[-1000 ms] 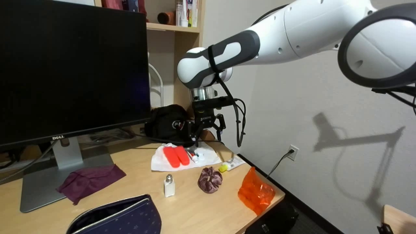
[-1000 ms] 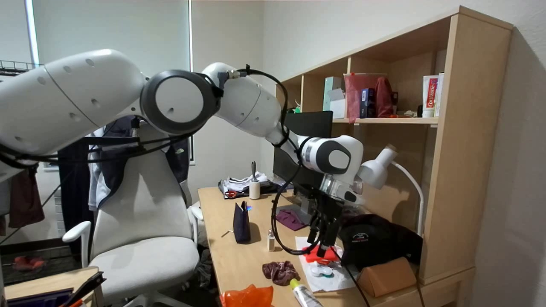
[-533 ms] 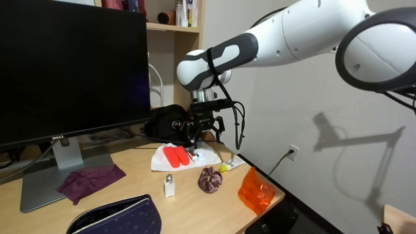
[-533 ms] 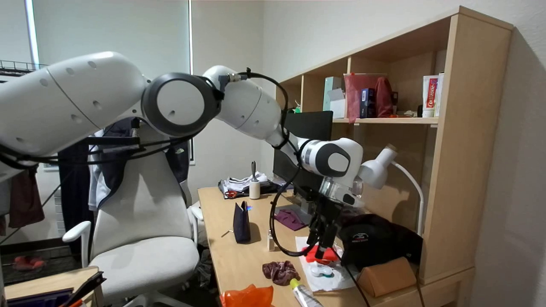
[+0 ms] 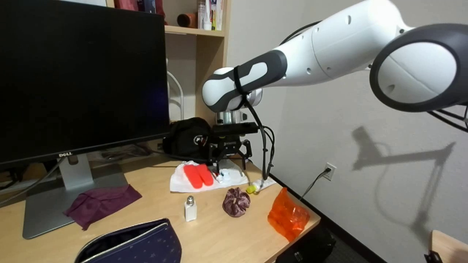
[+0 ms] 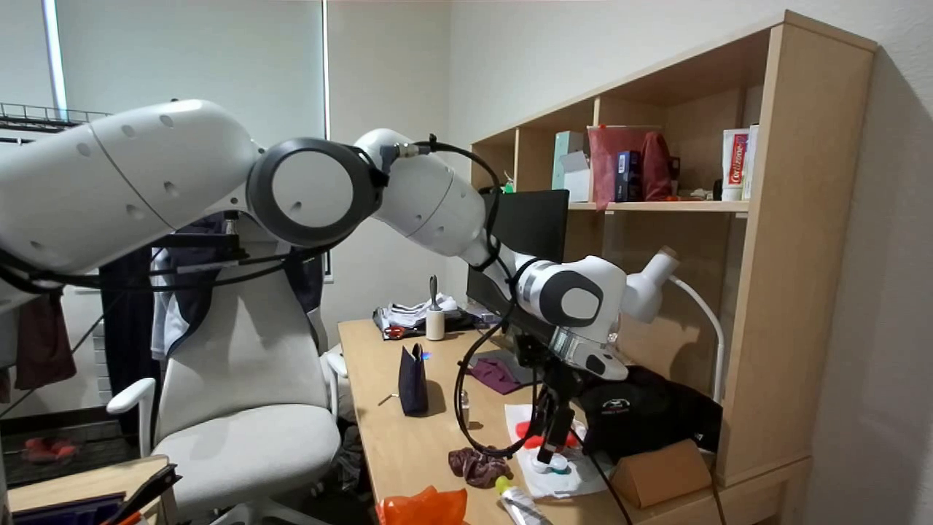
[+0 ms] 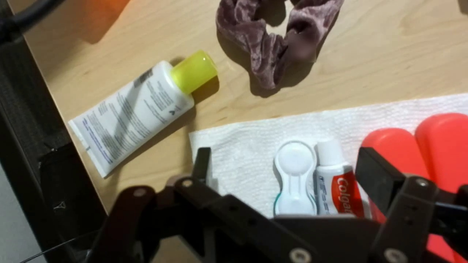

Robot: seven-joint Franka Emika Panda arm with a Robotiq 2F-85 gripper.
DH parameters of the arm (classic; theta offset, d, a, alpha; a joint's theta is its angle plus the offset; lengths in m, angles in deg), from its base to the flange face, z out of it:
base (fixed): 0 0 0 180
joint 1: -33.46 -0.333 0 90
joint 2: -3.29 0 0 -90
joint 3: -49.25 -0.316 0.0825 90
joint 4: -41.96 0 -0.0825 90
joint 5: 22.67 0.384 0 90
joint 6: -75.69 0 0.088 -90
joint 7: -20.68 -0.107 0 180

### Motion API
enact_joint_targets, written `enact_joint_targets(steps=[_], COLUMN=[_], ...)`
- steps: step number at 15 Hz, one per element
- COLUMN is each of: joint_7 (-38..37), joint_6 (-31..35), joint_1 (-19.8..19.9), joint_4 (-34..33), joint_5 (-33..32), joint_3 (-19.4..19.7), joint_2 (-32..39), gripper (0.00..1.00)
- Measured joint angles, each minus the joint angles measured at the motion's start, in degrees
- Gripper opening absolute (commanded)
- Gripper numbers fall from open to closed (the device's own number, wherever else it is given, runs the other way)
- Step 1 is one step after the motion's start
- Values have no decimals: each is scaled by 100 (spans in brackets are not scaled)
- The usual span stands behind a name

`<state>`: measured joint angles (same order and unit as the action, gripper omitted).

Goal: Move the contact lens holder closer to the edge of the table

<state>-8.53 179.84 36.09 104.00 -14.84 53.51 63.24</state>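
Nearest the wrist camera we have the one gripper (image 7: pixel 289 166), its two fingers spread wide over a single white paper towel (image 7: pixel 237 153); whether their tips touch it we cannot tell. Between them in the wrist view, lying on the towel, is our one contact lens holder (image 7: pixel 295 179): two round ends joined by a strip, the lower end partly hidden by the gripper's body. In an exterior view a finger covers part of the contact lens holder (image 6: pixel 559 464).

Just beside it we find a Colgate tube (image 7: pixel 338 188), its bottom hidden, then two red pieces (image 7: pixel 398 149), partly behind a finger and cut off by the frame. A yellow-capped tube (image 7: pixel 131 117), the second of two tubes, lies off the towel, just beside the edge of the table (image 7: pixel 402 76). One scrunchie (image 7: pixel 268 47) is cut off here, yet an exterior view gives us the whole scrunchie (image 5: pixel 230 208).

Farther off, one white bottle (image 5: pixel 190 212) stands upright; in an exterior view a cable partly hides the white bottle (image 6: pixel 465 412). One monitor (image 5: pixel 80 80) runs out of the frame. One pale chair (image 6: pixel 248 445) shows only in an exterior view.
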Motion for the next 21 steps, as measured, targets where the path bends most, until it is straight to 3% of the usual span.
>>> enact_joint_targets(steps=[21], joint_7=[-270], joint_6=[38], joint_1=[47], joint_4=[-154], joint_5=[92], joint_3=[137], joint_2=[277], gripper=[100])
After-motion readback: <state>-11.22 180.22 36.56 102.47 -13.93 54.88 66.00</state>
